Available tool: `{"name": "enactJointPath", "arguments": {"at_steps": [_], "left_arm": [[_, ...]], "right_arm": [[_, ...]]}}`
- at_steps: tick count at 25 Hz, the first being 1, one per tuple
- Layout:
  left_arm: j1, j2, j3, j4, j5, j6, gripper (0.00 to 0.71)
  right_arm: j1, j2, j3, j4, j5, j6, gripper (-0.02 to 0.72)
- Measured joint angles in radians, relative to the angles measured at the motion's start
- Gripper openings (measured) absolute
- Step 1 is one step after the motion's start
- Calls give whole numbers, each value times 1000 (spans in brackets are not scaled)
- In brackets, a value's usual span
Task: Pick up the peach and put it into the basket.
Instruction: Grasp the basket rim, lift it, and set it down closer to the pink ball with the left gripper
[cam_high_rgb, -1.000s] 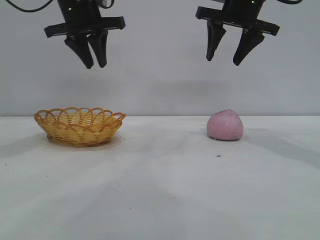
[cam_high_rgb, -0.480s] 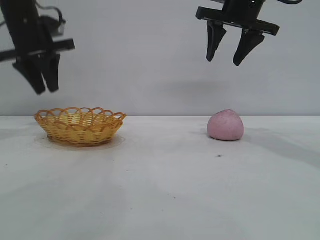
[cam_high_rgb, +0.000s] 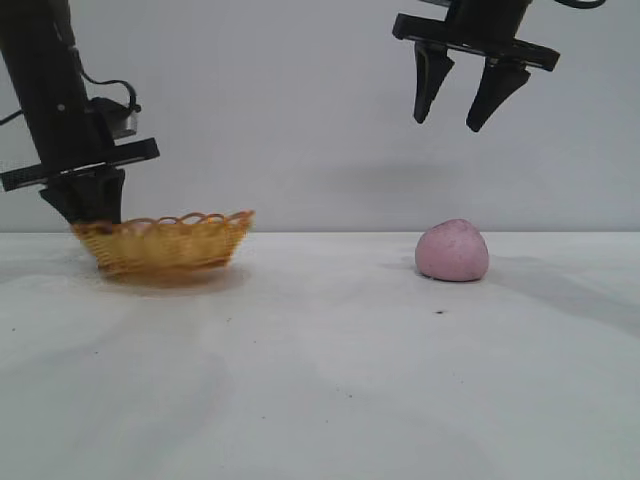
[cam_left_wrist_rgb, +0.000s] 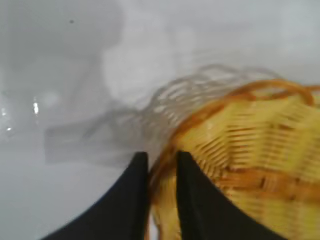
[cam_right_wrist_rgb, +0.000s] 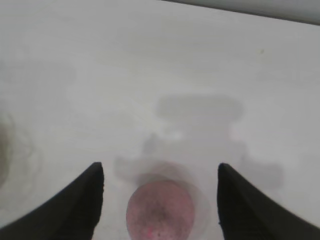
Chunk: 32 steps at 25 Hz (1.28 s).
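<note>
I've got the left gripper (cam_high_rgb: 88, 205) down at the basket (cam_high_rgb: 170, 243), jaws pinched on its looped rim at the far-left end; its tips are hidden behind the wicker in the ext. view. Right gripper (cam_high_rgb: 470, 100) hangs high w/ jaws spread, directly over the peach (cam_high_rgb: 452, 251) on the worktop (cam_high_rgb: 330, 370), well apart from the basket.

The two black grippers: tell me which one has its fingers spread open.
The right gripper, high above the pale pink peach; the left gripper is pinched on the yellow-orange wicker basket rim.
</note>
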Motion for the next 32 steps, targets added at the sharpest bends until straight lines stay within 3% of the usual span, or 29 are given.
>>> {"name": "enactJointPath", "arguments": {"at_steps": [5,10,14,18,25,26,27,28,32], "left_arm": [[-10,-219,353,-226,-192,127,0],[-116,-400,701,-509,-425,296,0],[-174,-407,852,-636,-496,402,0],[-195,-407,906,-768,-511,488,0],[-196,-407,910,-799,-511,504,0],[-196,-407,910,-799,-511,504,62],[-196,-407,910,-799,-511,504,62],[-196,-407,910,-799,-509,504,137],[-196,-407,910,-792,-488,504,329]], "right_arm": [[0,0,0,-16,8,0,418],[0,0,0,-8,6,0,418],[0,0,0,-8,12,0,418],[0,0,0,-6,15,0,418],[0,0,0,0,15,0,418],[0,0,0,0,15,0,418],[0,0,0,0,15,0,418],[0,0,0,0,15,0,418],[0,0,0,0,15,0,418]]}}
